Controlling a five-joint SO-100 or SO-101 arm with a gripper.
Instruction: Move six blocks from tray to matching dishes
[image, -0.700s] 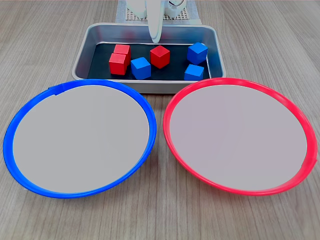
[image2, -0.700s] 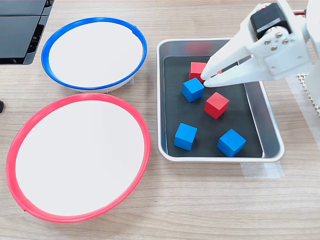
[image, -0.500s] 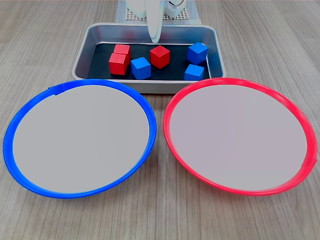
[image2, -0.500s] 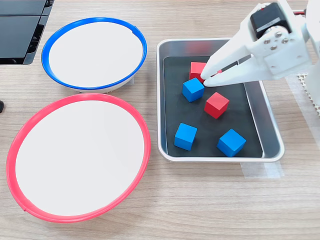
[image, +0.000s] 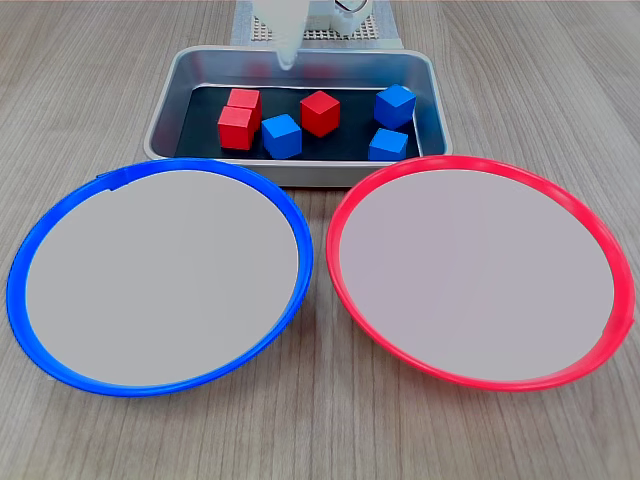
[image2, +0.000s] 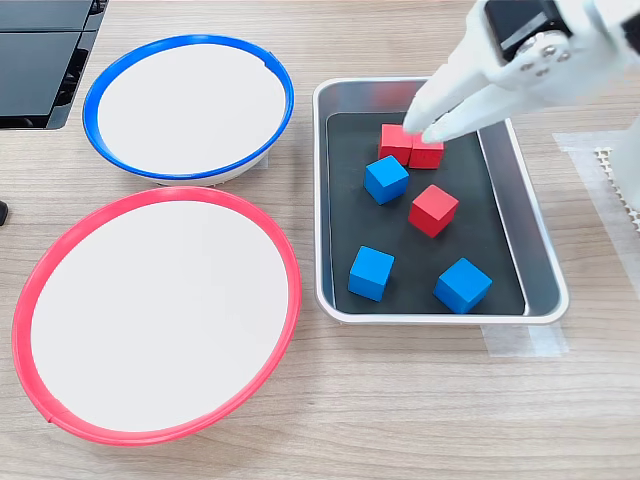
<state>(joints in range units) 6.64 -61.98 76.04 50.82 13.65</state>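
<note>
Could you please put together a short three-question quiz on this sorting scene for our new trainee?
1. How many blocks lie in the tray, and in what colours?
2. True or false: the red-rimmed dish already holds a block.
3. Multiple choice: in the second exterior view, the gripper hangs over A) the blue-rimmed dish, B) the pair of touching red blocks, C) the bare tabletop.

Key
1. Six: three red, three blue.
2. False. Both dishes are empty.
3. B. Whether the gripper touches the pair cannot be told.
</note>
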